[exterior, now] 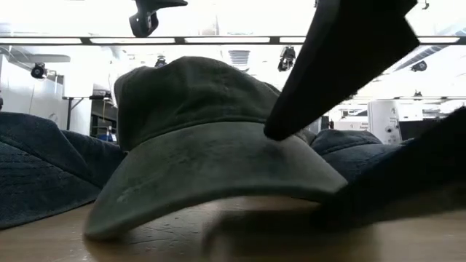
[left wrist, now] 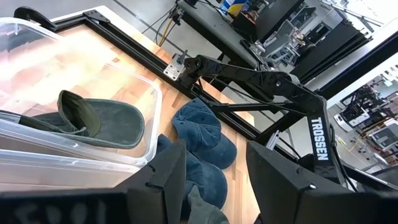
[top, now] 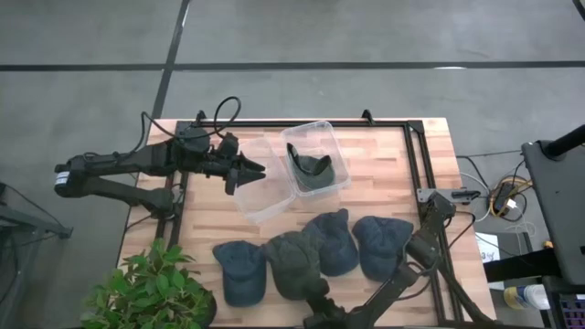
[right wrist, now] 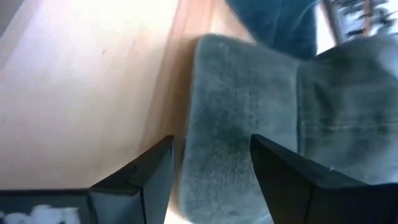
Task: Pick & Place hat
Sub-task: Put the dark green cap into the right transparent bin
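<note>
1. A dark green hat (top: 292,263) lies on the wooden bench (top: 384,174), second from the left in a row of four hats along the near edge. Its brim points toward that edge, so its long axis runs front to back.
2. Blue hats flank it: one (top: 240,270) on its left, two (top: 334,239) (top: 381,243) on its right, overlapping.
3. The right gripper (right wrist: 211,158) sits low at the green hat's brim, fingers spread, one on each side of the brim's edge, pinching nothing yet. The hat lies straight ahead of them, so this arm is plainly the nearer.
4. The left gripper (top: 249,175) hovers farther back over an empty clear bin (top: 259,196), fingers spread and empty.
5. A second clear bin (top: 315,157) beside it already holds a green hat (top: 309,171).
</note>
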`<action>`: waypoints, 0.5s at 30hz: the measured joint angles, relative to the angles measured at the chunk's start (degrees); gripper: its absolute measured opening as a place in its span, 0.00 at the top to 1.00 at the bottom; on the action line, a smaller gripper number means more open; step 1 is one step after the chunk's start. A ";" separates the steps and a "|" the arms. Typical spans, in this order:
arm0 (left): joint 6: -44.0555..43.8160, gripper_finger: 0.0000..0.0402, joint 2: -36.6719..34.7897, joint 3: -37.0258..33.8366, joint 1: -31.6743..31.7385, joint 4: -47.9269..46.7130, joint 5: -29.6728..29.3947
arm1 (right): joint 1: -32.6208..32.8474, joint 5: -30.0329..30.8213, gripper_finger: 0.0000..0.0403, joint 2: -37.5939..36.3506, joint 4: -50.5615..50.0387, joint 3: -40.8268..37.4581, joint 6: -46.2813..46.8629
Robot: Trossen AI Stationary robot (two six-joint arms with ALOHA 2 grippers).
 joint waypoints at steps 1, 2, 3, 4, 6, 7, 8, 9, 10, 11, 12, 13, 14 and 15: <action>-0.02 0.60 0.02 0.00 0.00 0.02 0.00 | 0.10 1.69 0.50 0.00 0.21 -0.28 -0.20; -0.02 0.60 0.02 -0.04 0.00 0.00 -0.08 | 0.23 3.39 0.51 0.00 0.27 -0.45 -0.21; -0.06 0.60 0.02 -0.17 0.00 0.05 -0.37 | 0.36 5.02 0.52 0.00 0.26 -0.57 -0.15; -0.38 0.60 0.02 -0.40 0.00 0.10 -0.52 | 0.57 7.09 0.53 0.01 0.16 -0.57 -0.25; -0.97 0.60 0.03 -0.98 0.00 -0.03 -1.03 | 0.72 11.14 0.57 0.18 -0.25 -0.10 -1.05; -1.09 0.60 0.05 -1.30 0.00 0.01 -1.11 | 0.72 12.51 0.59 0.20 -0.50 0.31 -1.91; -1.41 0.60 0.07 -1.66 0.00 0.15 -1.14 | 0.67 13.21 0.62 0.24 -0.50 0.79 -2.68; -1.65 0.60 0.07 -1.90 0.00 0.10 -1.19 | 0.40 13.30 0.65 0.24 -0.37 1.21 -2.97; -1.93 0.60 0.07 -1.92 0.00 0.06 -1.31 | 0.22 13.51 0.68 0.24 -0.37 1.48 -3.05; -1.92 0.60 0.09 -1.92 0.00 0.22 -1.31 | -0.07 13.56 0.72 0.24 -0.37 1.67 -2.90; -1.92 0.60 0.09 -1.92 0.00 0.47 -1.31 | -0.36 13.51 0.76 0.24 -0.37 1.72 -2.40; -1.94 0.60 0.09 -1.92 0.00 0.91 -1.31 | -0.67 13.37 0.80 0.24 -0.45 1.72 -1.69; -2.00 0.60 0.08 -1.92 0.00 1.27 -1.31 | -1.03 13.02 0.84 0.24 -0.46 1.72 -1.17; -2.08 0.60 0.07 -1.92 0.00 1.42 -1.31 | -1.30 12.26 0.89 0.24 -0.47 1.72 -0.89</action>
